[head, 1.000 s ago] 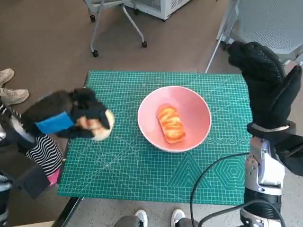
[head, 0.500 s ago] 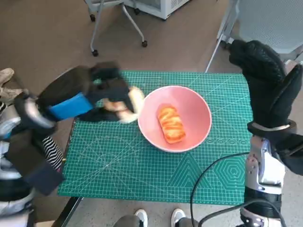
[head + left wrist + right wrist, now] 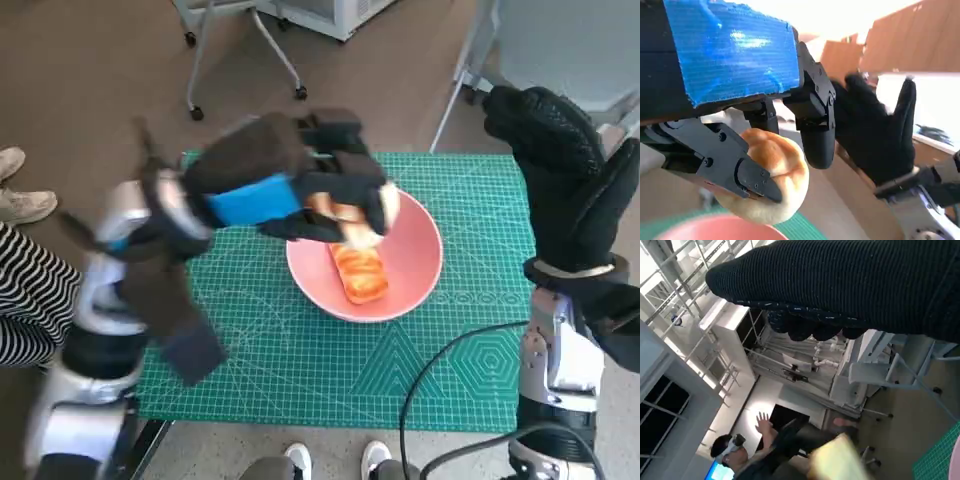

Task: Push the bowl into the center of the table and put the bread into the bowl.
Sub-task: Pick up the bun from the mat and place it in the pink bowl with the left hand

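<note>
Brown floor (image 3: 90,70) is seen around a small surface covered by a green cutting mat (image 3: 300,370); chair legs on castors (image 3: 245,60) are seen beyond the far edge, and a striped sleeve (image 3: 25,300) of a person is seen at the left.

Pink bowl (image 3: 415,265): placed near the middle of the mat, unchanged in position from a second ago. One glazed bread roll (image 3: 360,275) is lying inside it.

Left hand (image 3: 300,190): a second ago it was seen low over the mat's left edge; half a second ago it was beside the bowl's left rim; now it is raised above the bowl's near-left part. A second, pale bread roll (image 3: 772,182) is gripped between its black fingers (image 3: 815,130), as shown plainly in the left wrist view, with the bowl's rim just under it. The forearm is stretched across the mat from the left.

Right hand (image 3: 565,170): held upright at the mat's right edge, apart from the bowl, its place matching the earlier pictures. Nothing is held; whether the gloved fingers are spread or closed cannot be told. A black cable (image 3: 450,360) is looped over the mat's near right corner.
</note>
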